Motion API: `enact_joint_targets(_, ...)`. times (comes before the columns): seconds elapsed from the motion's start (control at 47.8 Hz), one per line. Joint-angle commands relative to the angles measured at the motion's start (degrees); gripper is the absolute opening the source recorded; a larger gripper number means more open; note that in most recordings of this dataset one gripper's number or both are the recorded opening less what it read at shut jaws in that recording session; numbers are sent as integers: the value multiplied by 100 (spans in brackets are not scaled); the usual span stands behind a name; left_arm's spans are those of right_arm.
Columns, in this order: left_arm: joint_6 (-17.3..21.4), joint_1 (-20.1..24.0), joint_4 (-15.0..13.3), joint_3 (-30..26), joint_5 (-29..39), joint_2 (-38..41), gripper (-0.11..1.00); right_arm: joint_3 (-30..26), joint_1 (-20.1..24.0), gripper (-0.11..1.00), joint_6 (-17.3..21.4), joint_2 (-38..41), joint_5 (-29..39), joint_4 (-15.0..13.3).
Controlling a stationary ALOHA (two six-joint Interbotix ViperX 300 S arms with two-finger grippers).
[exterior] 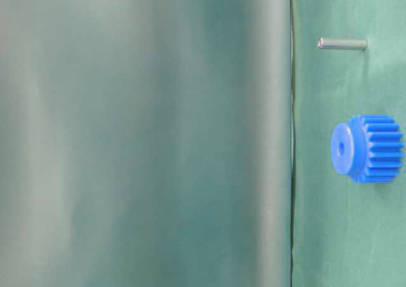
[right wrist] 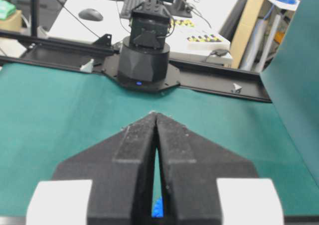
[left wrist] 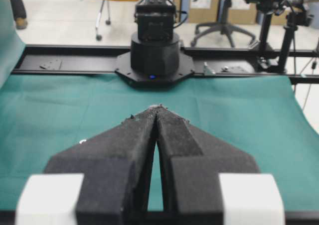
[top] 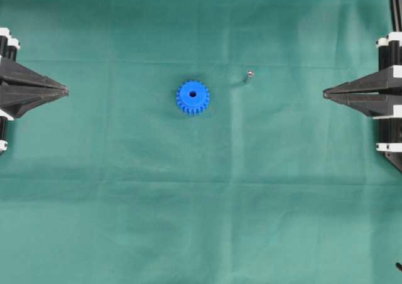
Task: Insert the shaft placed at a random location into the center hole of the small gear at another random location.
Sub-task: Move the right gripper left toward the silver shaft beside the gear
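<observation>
The small blue gear [top: 192, 97] lies flat on the green cloth near the middle, its center hole [top: 191, 95] facing up. It also shows in the table-level view [exterior: 368, 148]. The shaft [top: 249, 76], a thin silver pin, stands on the cloth right of the gear; it also shows in the table-level view [exterior: 342, 44]. My left gripper [top: 66, 92] is shut and empty at the far left. My right gripper [top: 325, 94] is shut and empty at the far right. A sliver of the blue gear [right wrist: 158, 207] shows through the gap behind the right fingers.
The green cloth [top: 201, 208] covers the table. The opposite arm's base stands at the far table edge in the left wrist view [left wrist: 154, 51] and in the right wrist view [right wrist: 144, 56]. A raised cloth fold [exterior: 146, 134] fills the left of the table-level view.
</observation>
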Motion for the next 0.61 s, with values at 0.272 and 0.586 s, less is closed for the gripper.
enact_joint_targets(0.272,88,0,-185,-79,-79,18,-1,-141,-624,0,-105,738,-396,-26)
enact_joint_targets(0.586,79,9,-193,9,-176,9,-1,-149,-1274,3,18,2707,-1371,18)
